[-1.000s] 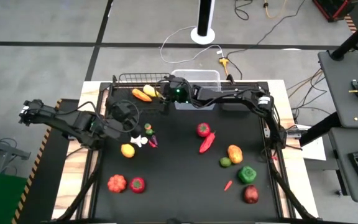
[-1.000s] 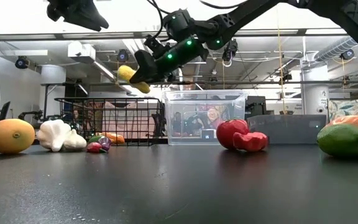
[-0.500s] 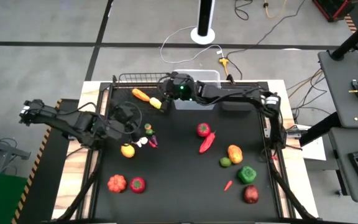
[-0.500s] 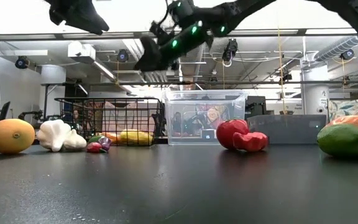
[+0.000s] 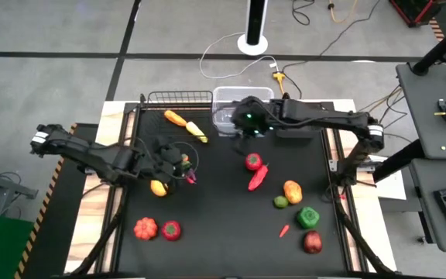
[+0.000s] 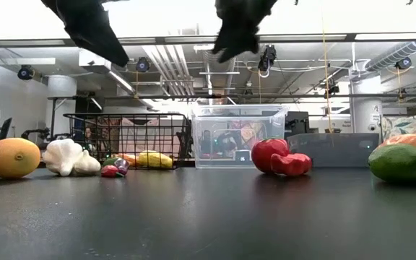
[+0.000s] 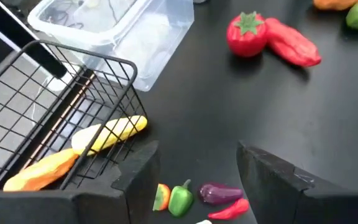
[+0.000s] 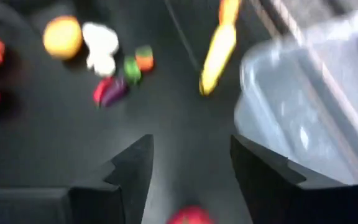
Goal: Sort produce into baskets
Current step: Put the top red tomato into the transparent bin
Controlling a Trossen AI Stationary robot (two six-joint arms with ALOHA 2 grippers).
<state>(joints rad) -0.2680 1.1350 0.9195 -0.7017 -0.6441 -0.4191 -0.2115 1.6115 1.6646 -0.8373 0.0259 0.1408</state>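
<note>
My left gripper is open and empty, hovering above the small produce at the table's left: a small orange-green pepper, a purple eggplant and a red chilli. White garlic and a yellow-orange fruit lie beside them. My right gripper is open and empty, up in the air near the clear bin. The corn and the carrot lie in the black wire basket.
A tomato and a red pepper lie mid-table. An orange fruit, a green pepper, a small chilli and a red fruit lie at the right. Two red items sit near left. The grey tray stands far right.
My right gripper has let go of the corn, which dropped into the wire basket beside the carrot. It has then gone up and a little to the right, near the clear bin. My left gripper has gone right and down, over the small produce.
</note>
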